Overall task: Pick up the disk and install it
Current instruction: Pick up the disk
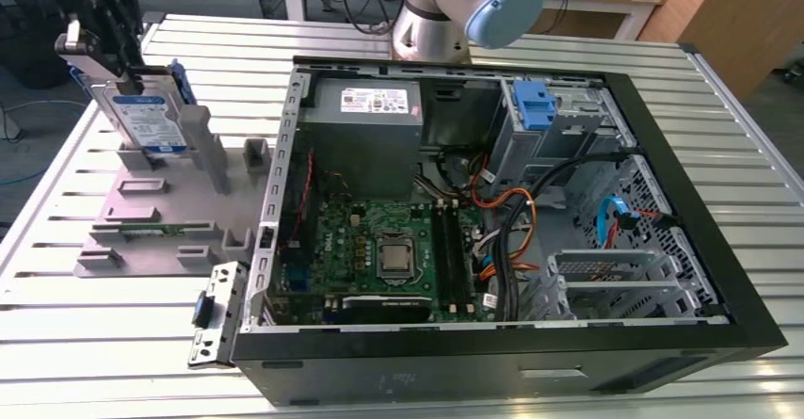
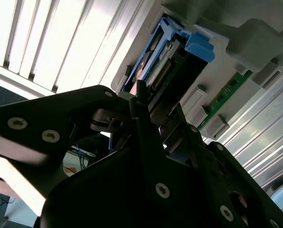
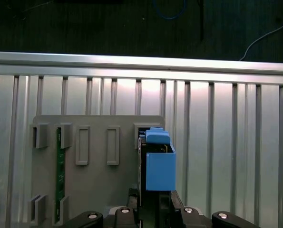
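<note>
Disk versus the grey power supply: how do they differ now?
The disk stands on edge in the grey holder outside the case; the power supply sits inside it. The disk is a thin slab with blue rails; the power supply is a grey box. The hand is at the disk, not the power supply. Both carry labels.

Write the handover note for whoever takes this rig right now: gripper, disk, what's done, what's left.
Gripper: at the top end of the disk, straddling it. Whether it is clamped cannot be told.
Disk: upright on edge, apparently seated in the grey holder, on the exterior view's left of the open computer case.
Done: the gripper is at the disk.
Left: the disk is outside the case, so the install is not yet done. A clear lift out of the holder does not show.
</note>
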`<state>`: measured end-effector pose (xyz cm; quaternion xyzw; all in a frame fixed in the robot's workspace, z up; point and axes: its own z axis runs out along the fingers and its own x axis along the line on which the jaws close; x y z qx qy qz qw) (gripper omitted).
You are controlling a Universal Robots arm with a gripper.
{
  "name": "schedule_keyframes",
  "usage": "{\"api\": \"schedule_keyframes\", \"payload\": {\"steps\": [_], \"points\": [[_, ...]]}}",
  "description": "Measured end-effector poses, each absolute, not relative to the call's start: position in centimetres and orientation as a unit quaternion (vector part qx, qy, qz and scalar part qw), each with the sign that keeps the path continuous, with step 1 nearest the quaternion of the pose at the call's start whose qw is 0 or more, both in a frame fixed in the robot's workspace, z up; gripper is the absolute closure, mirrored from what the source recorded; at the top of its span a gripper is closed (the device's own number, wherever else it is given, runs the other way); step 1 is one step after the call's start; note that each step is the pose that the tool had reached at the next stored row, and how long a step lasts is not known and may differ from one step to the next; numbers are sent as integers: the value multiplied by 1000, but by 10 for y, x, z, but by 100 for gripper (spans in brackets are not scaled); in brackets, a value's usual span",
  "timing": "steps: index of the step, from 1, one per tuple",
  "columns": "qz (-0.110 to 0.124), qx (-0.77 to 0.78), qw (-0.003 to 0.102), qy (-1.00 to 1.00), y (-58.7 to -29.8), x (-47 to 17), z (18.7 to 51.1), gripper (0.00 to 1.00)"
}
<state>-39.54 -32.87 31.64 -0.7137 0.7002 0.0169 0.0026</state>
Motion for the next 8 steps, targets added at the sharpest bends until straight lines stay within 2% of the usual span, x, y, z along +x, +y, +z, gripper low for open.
{"api": "schedule_keyframes", "payload": {"steps": [8], "points": [[17, -714, 3, 700, -329, -395, 323, 65]]}}
